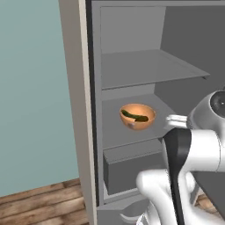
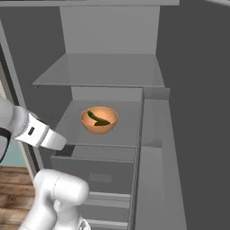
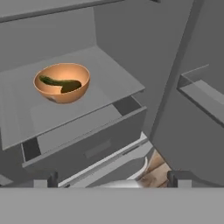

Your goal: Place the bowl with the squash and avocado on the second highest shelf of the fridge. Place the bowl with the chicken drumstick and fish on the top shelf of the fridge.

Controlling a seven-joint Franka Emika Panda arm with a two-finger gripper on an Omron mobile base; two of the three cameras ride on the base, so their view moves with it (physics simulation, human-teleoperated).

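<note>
One orange-tan bowl (image 1: 137, 116) sits on the second highest shelf (image 1: 115, 132) in the left base view, the squash (image 1: 134, 116) lying across its inside.

Right base view: same bowl (image 2: 99, 120) mid-shelf; the top shelf (image 2: 101, 72) above carries nothing.

Hand view: the bowl (image 3: 62, 82) lies up and left of the claw (image 3: 113, 178), well apart. Claw released, fingers wide, grasping nothing. By my judgement the first placement is done.

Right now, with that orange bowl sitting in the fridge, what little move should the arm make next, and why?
Probably pull the arm back out of the fridge. The orange bowl with the squash already rests on the second shelf, the gripper is open and apart from it, and the top shelf waits for the other bowl.
</note>
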